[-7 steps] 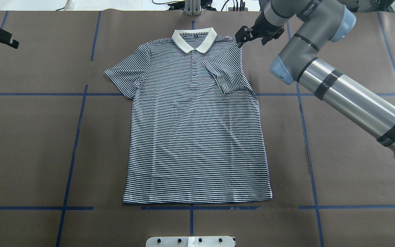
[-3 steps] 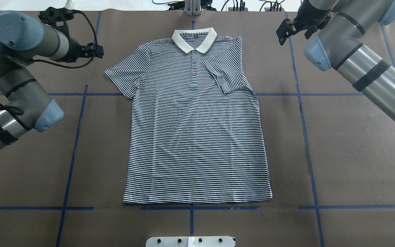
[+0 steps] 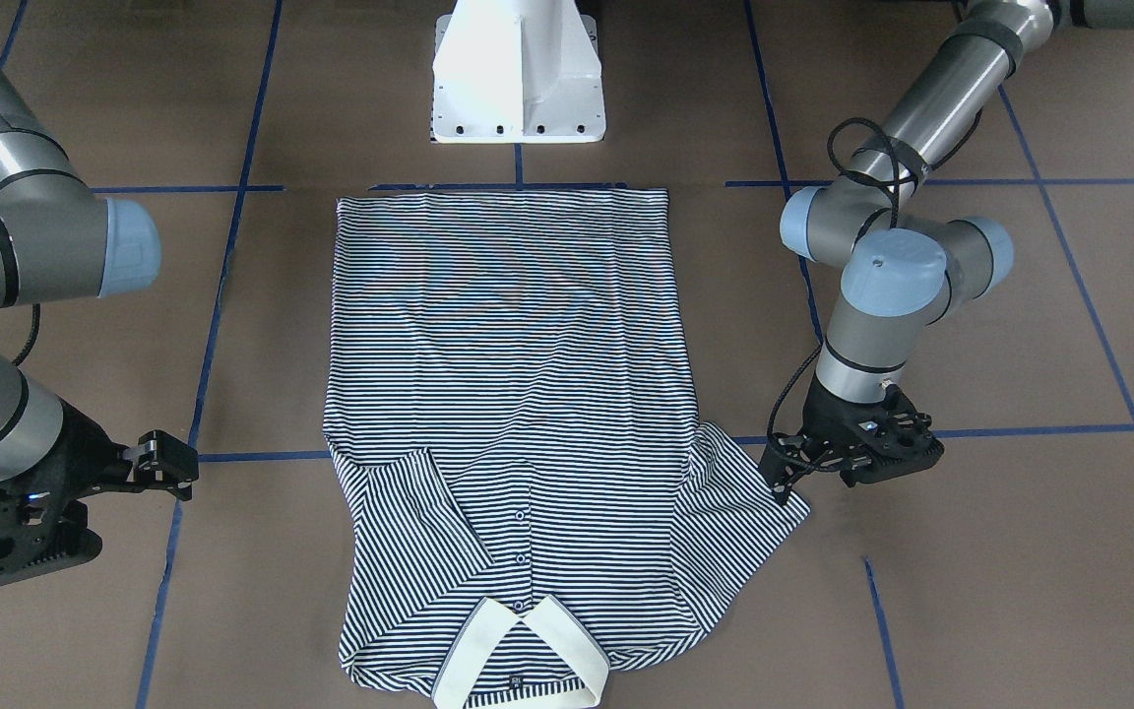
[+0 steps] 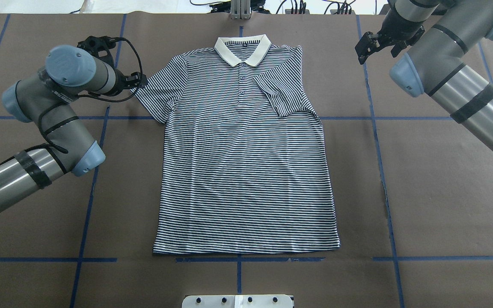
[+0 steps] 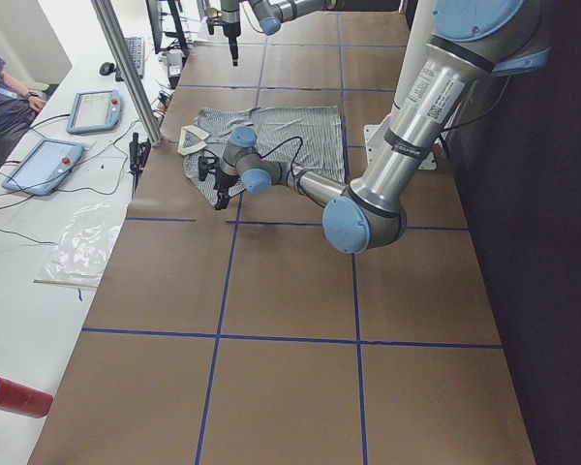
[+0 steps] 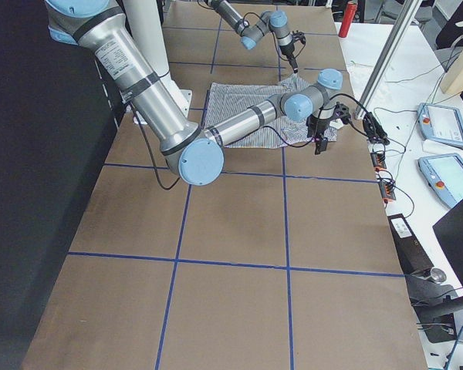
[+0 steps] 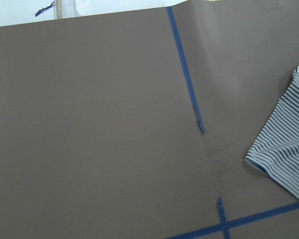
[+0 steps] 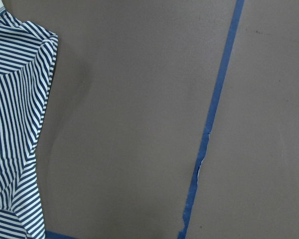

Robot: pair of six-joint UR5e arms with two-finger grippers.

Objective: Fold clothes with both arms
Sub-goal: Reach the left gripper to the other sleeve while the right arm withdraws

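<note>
Left end effector (image 4: 138,80) sits right at the outer edge of the left sleeve (image 4: 156,96), touching it or just short of it. Its fingers are spread wide open, and they hold no cloth. The right end effector (image 4: 364,47) hangs well apart from the polo shirt (image 4: 246,171), off beyond its right shoulder. It carries nothing, and I cannot tell its opening.

The shirt lies face up and flat on the bench (image 4: 443,205), centred between the arms, with its collar (image 4: 242,47) at the far side from the robot and its hem (image 4: 246,248) at the near side.

By my reading the task is at an early stage. The right sleeve (image 4: 278,96) is already turned in over the chest, its cuff beside the placket. The left sleeve is spread out to the side, unfolded. The body is at full length and full width, with neither side brought in and the hem not lifted toward the collar. So one small fold is done. The matching sleeve fold looks like the step in hand, and the larger body folds are all left to do.

No bin, basket or tray shows in any view, so no container is involved here.
</note>
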